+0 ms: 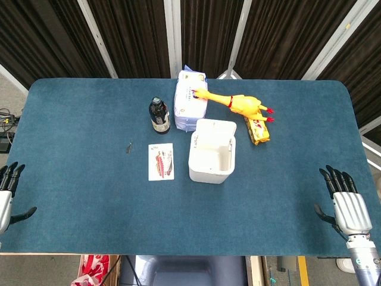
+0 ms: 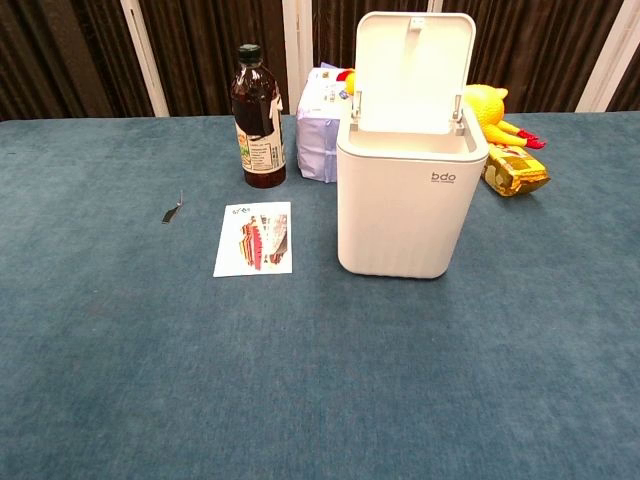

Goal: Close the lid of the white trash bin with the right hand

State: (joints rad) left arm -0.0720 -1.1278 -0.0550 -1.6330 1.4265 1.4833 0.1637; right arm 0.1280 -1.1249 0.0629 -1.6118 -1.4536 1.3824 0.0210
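Head view, your stock on the blue felt-covered table:

- One white plastic trash bin, near the table's middle, lid swung up on the far side so you look straight down into the hollow body.
- One dark glass bottle with a black cap, upright, to the left of the bin and apart from it.
- One pale lilac soft pack of wipes, behind the bin.
- One yellow rubber chicken, its head lying across the wipes pack, its body stretching right.
- One yellow snack packet, just beside the bin's far right corner, under the chicken's red feet.
- One white printed card with red artwork, flat, left of the bin and in front of the bottle.
- One small dark metal item, left of the card; too small to identify.
- Your two hands: left hand at the left table edge, right hand at the right edge. Both hold nothing, fingers spread and pointing away from you, well apart from the bin.

Chest view, same stock from the front:

- One bin, marked "bdo", lid standing upright on two hinges.
- One bottle to the bin's left.
- One wipes pack, partly behind the bin.
- One chicken and one snack packet, showing to the bin's right.
- One card and one small metal item on the cloth at left.
- No hand shows here.
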